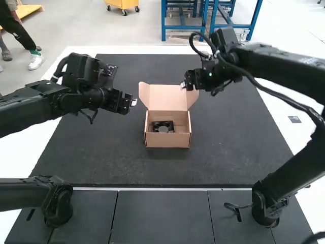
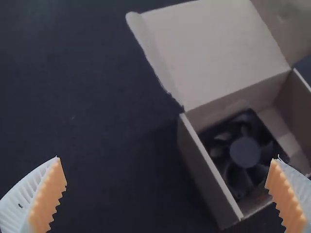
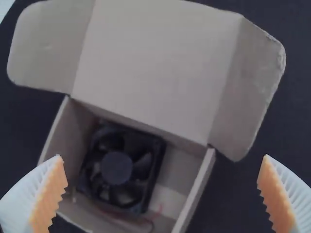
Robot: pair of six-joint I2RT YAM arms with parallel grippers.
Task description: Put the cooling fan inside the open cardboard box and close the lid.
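A small brown cardboard box (image 1: pixel 167 136) stands on the black mat with its lid (image 1: pixel 167 96) standing open at the far side. The black cooling fan (image 1: pixel 163 126) lies flat inside it, also seen as the fan (image 2: pixel 243 151) and the fan (image 3: pixel 121 170). My left gripper (image 1: pixel 130 103) hovers just left of the lid, open and holding nothing. My right gripper (image 1: pixel 187 82) hovers at the lid's far right corner, open too. Ribbed white fingers with orange pads (image 2: pixel 48 191) and pads (image 3: pixel 48 187) stand wide apart in both wrist views.
The black mat (image 1: pixel 228 147) covers most of the table, with white table surface (image 1: pixel 299 132) at its right and left. A small dark tag (image 1: pixel 294 120) lies on the white part at the right.
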